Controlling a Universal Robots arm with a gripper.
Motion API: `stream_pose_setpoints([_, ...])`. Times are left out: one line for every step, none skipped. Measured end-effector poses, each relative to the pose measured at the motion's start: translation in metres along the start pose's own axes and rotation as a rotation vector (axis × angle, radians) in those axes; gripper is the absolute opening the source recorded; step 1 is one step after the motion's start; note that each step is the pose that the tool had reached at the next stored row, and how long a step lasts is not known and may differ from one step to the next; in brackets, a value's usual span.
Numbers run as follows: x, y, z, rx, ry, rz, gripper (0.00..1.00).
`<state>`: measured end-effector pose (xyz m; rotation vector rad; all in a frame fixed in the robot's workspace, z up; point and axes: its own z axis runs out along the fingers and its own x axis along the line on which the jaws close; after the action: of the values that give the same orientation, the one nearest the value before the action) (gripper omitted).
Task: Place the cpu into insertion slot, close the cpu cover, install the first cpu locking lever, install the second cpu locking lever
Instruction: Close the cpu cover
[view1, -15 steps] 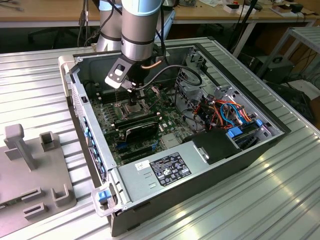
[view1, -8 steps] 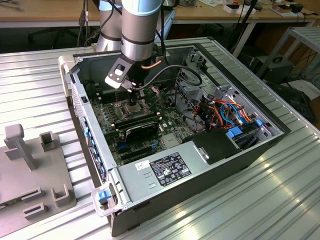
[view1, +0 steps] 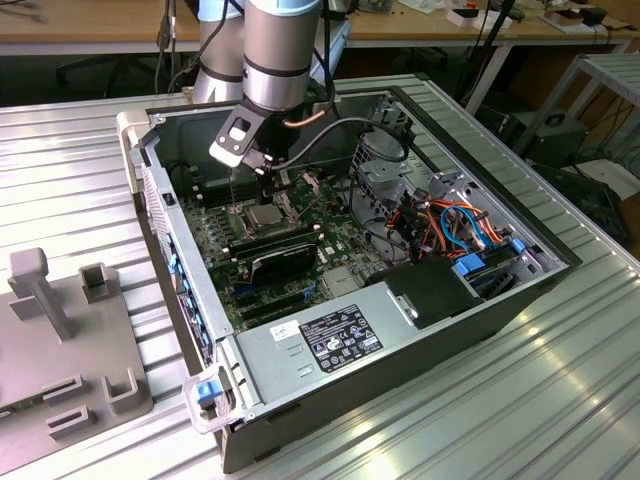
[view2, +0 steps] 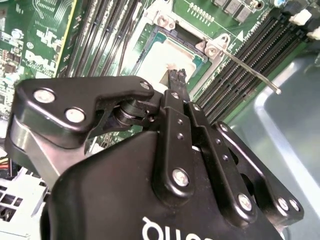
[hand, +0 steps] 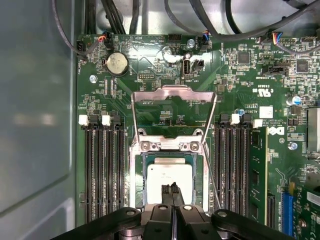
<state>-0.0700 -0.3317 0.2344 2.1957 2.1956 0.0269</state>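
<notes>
While its fingers are pressed together with nothing between them, the end effector (hand: 170, 192) hangs over one edge of the cpu (hand: 169, 172); contact cannot be told. The cpu lies flat in the insertion slot (hand: 135, 175). The cpu cover (hand: 173, 91) stands open past its hinge. Memory slots (hand: 102, 170) crowd both sides, and a thin lever (view2: 250, 71) juts out above them.

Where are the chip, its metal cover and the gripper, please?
chip (hand: 159, 175), first wrist view, on its silver top.
metal cover (hand: 173, 91), first wrist view, on the bar opposite its hinge.
gripper (hand: 170, 189), first wrist view, between its shut fingertips.
</notes>
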Motion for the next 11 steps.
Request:
stream_pose_setpoints([0.0001, 0.0001, -0.002, -0.0001, 0.0, 0.0, 0.11])
stream_pose_setpoints([0.0001, 0.0002, -0.0052, -0.0001, 0.0, 0.0, 0.11])
stream_pose_setpoints([0.0001, 0.0003, -0.0086, -0.0002, 0.0, 0.0, 0.11])
stream_pose_setpoints([0.0001, 0.0004, -0.0109, -0.0002, 0.0, 0.0, 0.11])
stream_pose_setpoints([0.0002, 0.0005, -0.0138, -0.0001, -0.0002, 0.0, 0.11])
stream_pose_setpoints([0.0002, 0.0006, -0.0161, -0.0001, -0.0004, 0.0, 0.11])
stream_pose_setpoints([0.0003, 0.0007, -0.0181, -0.0001, -0.0006, 0.0, 0.11])
stream_pose_setpoints([0.0003, 0.0008, -0.0204, -0.0002, -0.0008, 0.0, 0.11])
stream_pose_setpoints([0.0003, 0.0009, -0.0226, -0.0001, -0.0009, 0.0, 0.11])
stream_pose_setpoints([0.0003, 0.0009, -0.025, -0.0001, -0.001, 0.0, 0.11])
stream_pose_setpoints([0.0003, 0.001, -0.0274, -0.0001, -0.0012, 0.0, 0.11])
